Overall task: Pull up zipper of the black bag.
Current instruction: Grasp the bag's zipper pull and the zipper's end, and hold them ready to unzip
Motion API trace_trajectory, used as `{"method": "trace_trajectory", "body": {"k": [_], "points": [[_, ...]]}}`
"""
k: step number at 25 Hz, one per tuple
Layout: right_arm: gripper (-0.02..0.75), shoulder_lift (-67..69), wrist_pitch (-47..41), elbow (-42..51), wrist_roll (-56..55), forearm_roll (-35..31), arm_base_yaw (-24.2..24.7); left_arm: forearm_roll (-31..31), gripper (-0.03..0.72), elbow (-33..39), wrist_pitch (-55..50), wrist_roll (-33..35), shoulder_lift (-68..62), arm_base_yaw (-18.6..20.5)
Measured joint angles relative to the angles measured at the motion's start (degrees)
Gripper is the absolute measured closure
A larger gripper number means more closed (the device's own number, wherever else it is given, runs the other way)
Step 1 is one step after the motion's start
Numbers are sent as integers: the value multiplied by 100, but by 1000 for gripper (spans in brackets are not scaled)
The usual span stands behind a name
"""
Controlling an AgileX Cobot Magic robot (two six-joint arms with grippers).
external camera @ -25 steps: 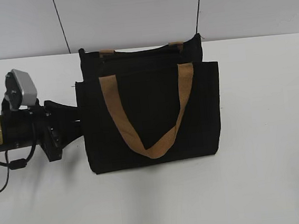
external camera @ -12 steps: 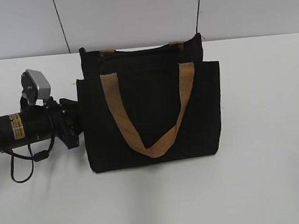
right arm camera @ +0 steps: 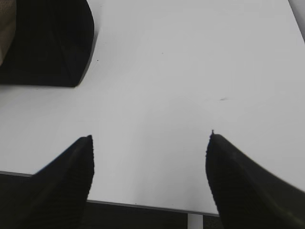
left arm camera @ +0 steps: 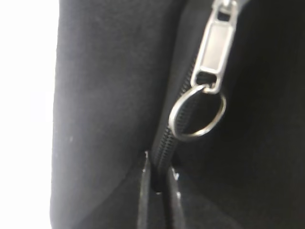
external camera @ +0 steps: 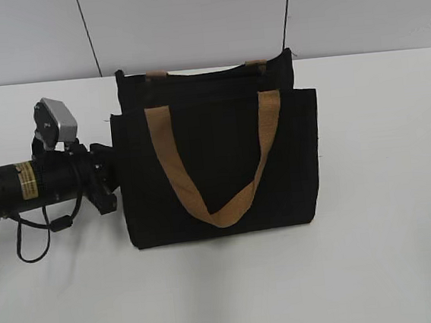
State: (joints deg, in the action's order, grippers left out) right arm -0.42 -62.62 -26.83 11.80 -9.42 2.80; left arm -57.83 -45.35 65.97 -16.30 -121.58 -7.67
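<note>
The black bag (external camera: 216,169) stands upright on the white table, and its tan handle (external camera: 222,216) hangs over the front pocket. My left gripper (external camera: 116,179) is at the bag's left side. In the left wrist view its jaws (left arm camera: 159,168) are pinched shut on the bag's edge at the black zip line. The zipper's silver pull tab (left arm camera: 217,43) and ring (left arm camera: 198,114) hang just beyond the fingertips and are not held. My right gripper (right arm camera: 150,138) is open and empty over bare table. A corner of the bag (right arm camera: 47,43) shows at the top left of the right wrist view.
The white table (external camera: 392,251) extends around the bag. A grey wall with two thin black cables (external camera: 87,32) stands behind it. The table's front edge (right arm camera: 143,205) shows in the right wrist view.
My left arm has moved right to the bag's left side and its wrist has rolled. The bag has shifted slightly.
</note>
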Motion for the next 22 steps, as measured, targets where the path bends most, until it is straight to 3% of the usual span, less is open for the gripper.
{"method": "trace_trajectory", "body": {"k": [8,14,22], "points": [[182,0,0,0,0,0,0,15,664,293,-1267,-16,1496,-22],[182,0,0,0,0,0,0,-18,664,335,-2531,-613,2844,-22],[182,0,14,0,-92,-58,-39,-70,664,335,-2819,-1079,3572,-22]]}}
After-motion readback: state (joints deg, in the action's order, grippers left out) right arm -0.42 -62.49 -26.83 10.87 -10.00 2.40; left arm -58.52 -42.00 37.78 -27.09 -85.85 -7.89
